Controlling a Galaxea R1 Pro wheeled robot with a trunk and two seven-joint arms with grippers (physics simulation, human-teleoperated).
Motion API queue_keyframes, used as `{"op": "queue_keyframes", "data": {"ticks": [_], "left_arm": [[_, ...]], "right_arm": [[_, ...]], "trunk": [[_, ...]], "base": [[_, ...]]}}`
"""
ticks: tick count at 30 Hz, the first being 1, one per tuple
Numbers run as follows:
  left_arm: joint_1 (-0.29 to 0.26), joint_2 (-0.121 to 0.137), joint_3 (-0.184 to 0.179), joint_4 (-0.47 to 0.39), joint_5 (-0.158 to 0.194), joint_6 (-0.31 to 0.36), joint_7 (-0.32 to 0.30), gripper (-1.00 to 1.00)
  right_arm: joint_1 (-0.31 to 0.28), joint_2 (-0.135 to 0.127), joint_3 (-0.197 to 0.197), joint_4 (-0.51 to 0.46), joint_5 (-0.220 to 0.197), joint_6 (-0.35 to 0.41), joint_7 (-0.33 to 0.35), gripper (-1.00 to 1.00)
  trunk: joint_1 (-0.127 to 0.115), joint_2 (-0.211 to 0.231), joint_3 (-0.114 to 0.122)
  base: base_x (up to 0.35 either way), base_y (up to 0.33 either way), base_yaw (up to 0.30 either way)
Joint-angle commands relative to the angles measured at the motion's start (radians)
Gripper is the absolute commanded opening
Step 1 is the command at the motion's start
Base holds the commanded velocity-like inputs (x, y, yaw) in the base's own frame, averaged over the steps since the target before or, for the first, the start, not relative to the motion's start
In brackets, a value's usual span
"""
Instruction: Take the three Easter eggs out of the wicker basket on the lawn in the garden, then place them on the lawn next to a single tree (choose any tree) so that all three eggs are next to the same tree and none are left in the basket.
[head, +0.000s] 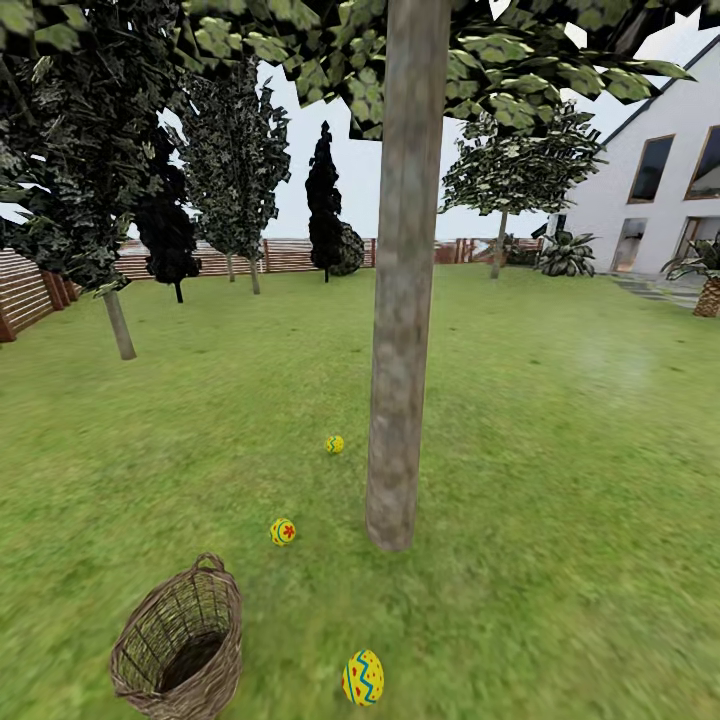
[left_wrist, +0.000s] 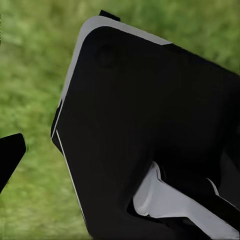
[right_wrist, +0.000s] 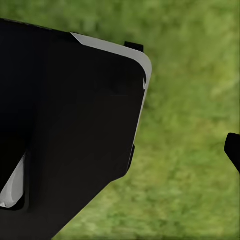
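Observation:
A thick grey-brown tree (head: 405, 300) stands in the middle of the lawn (head: 570, 450) in the head view. Three yellow Easter eggs lie on the grass to its left: one (head: 335, 444) beside the trunk, one (head: 282, 531) a little nearer, and the largest-looking one (head: 363, 678) at the picture's lower edge. The brown wicker basket (head: 180, 640) sits at the lower left, its mouth towards me, and I see no egg inside. Each wrist view has a black robot panel over grass, with one dark fingertip (left_wrist: 10, 157) (right_wrist: 233, 150) at the edge. Their opening cannot be judged.
A slatted wooden fence (head: 30, 290) runs along the left and the back. A thin-trunked tree (head: 118, 325) stands at the left and dark narrow trees (head: 323, 200) further back. The white house (head: 660, 180) and a potted plant (head: 708, 295) are at the right.

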Motion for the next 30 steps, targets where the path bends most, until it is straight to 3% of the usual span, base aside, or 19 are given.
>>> {"op": "queue_keyframes", "data": {"ticks": [1,6,10,30], "left_arm": [[0.000,0.000,0.008,0.002,-0.013,0.002,-0.005,1.00],[0.004,0.002,0.008,0.002,-0.065,0.003,-0.006,1.00],[0.004,0.002,0.008,0.002,-0.069,0.003,-0.006,1.00],[0.004,0.000,0.008,0.001,-0.071,0.003,-0.008,1.00]], "right_arm": [[-0.001,0.000,0.008,0.002,0.005,-0.001,0.002,1.00],[-0.001,0.000,0.008,0.002,0.008,-0.002,0.003,1.00],[-0.001,0.000,0.008,0.002,0.009,-0.002,0.003,1.00],[-0.001,-0.006,0.006,0.001,0.003,-0.001,0.001,1.00]], "trunk": [[0.000,-0.001,0.000],[0.000,-0.001,0.000],[0.000,-0.001,0.000],[0.000,-0.001,0.000]], "base": [[0.000,0.000,0.000],[0.000,0.000,0.000],[-0.115,0.000,0.000],[-0.334,0.000,0.000]]}}
